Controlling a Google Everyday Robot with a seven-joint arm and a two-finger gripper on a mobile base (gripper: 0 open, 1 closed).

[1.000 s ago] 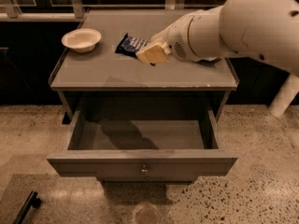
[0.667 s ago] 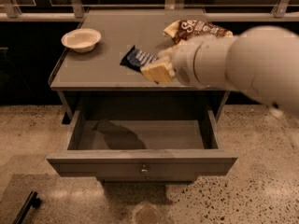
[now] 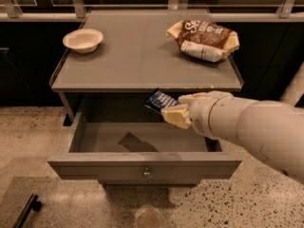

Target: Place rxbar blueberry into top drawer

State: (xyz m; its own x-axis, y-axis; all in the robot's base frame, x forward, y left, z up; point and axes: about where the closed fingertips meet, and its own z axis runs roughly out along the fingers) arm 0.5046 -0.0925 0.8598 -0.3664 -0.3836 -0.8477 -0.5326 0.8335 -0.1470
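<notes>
Speckled stone floor (image 3: 33, 137) beneath; dark cabinets and a pale rail behind.

Grey table (image 3: 137, 61): flat top, one drawer beneath.
- Bowl (image 3: 83, 40): small, cream, upright, at the back left of the top.
- Chip bag (image 3: 203, 40): brown and white, crumpled, lying at the back right, well apart from the bowl.

Drawer (image 3: 142, 162): pulled fully out, grey, shallow. Round metal knob (image 3: 147, 172) at the middle of its front. Only a dark shadow (image 3: 135, 141) lies on the drawer bottom.

Arm (image 3: 247, 127): thick, white, reaching in from the right, across the drawer's right side.

Claw (image 3: 174, 106): cream fingers (image 3: 176, 117) closed narrowly on one end of the snack bar, over the open drawer and just in front of the edge of the table top.

Snack bar (image 3: 159, 100): dark blue wrapper with white lettering, tilted, pinched in the claw. It hangs in the air above the rear middle of the drawer, clear of the drawer bottom and just in front of the table's front lip.
</notes>
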